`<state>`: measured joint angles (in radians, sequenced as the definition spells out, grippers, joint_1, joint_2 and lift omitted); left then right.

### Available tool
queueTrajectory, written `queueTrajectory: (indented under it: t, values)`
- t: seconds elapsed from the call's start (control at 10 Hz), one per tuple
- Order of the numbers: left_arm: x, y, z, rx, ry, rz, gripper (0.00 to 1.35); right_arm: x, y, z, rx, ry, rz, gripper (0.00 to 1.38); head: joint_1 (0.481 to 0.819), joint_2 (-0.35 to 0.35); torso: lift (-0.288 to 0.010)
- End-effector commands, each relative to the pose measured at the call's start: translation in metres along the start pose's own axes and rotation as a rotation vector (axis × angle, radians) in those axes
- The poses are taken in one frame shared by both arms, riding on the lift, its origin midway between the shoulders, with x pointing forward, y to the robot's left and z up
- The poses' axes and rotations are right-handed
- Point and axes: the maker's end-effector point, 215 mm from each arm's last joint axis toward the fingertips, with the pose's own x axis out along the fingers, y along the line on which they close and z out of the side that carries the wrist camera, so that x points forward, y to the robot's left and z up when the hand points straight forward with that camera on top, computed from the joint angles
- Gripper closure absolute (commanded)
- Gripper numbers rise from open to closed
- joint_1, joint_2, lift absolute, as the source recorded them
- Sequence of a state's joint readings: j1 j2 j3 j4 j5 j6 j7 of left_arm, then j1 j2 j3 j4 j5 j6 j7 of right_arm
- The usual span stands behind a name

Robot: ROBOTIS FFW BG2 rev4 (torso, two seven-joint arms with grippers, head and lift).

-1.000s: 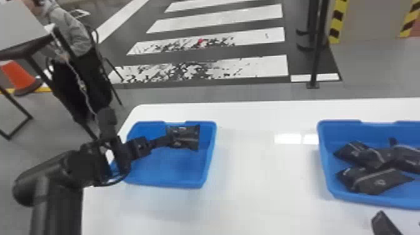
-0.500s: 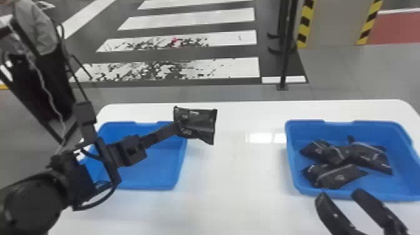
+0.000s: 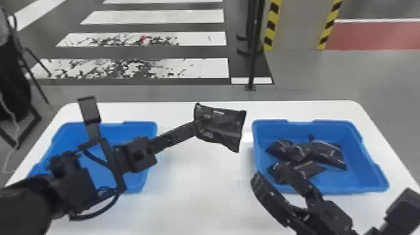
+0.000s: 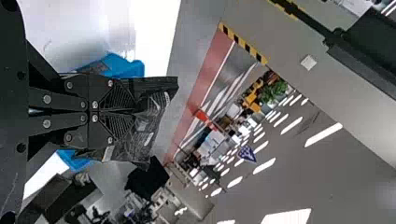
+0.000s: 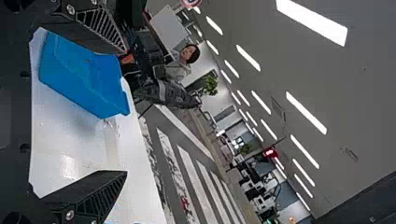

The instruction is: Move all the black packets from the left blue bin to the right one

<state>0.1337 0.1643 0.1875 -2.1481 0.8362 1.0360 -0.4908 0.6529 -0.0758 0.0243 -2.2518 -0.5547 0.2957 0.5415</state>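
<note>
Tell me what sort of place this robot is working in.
Probably a large indoor demo or test hall: crosswalk-like white stripes mark the floor, with yellow-and-black hazard striping beyond the table and rows of ceiling lights.

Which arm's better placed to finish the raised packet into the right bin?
Right, probably, via handover: the right claw is open and empty near the right bin; the left claw grips the black packet short of that bin.
</note>
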Motion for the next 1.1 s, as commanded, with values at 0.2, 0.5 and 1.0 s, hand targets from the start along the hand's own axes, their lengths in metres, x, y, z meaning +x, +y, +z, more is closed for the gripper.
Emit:
queueTrajectory:
  t: [0.2, 0.5, 1.0]
  values:
    - [0.029, -0.047, -0.025, -0.023, 0.063, -0.126, 1.2, 0.021, 0.012, 0.009, 0.02, -0.025, 0.057, 0.11, 0.695, 0.007, -0.154]
    - [0.037, -0.066, -0.04, -0.035, 0.097, -0.174, 1.2, 0.028, 0.0, 0.034, 0.006, -0.115, 0.042, 0.31, 0.695, -0.048, -0.154]
    - [0.037, -0.069, -0.031, -0.032, 0.05, -0.176, 1.17, 0.024, -0.005, 0.05, 0.0, -0.152, 0.006, 1.28, 0.695, -0.101, -0.154]
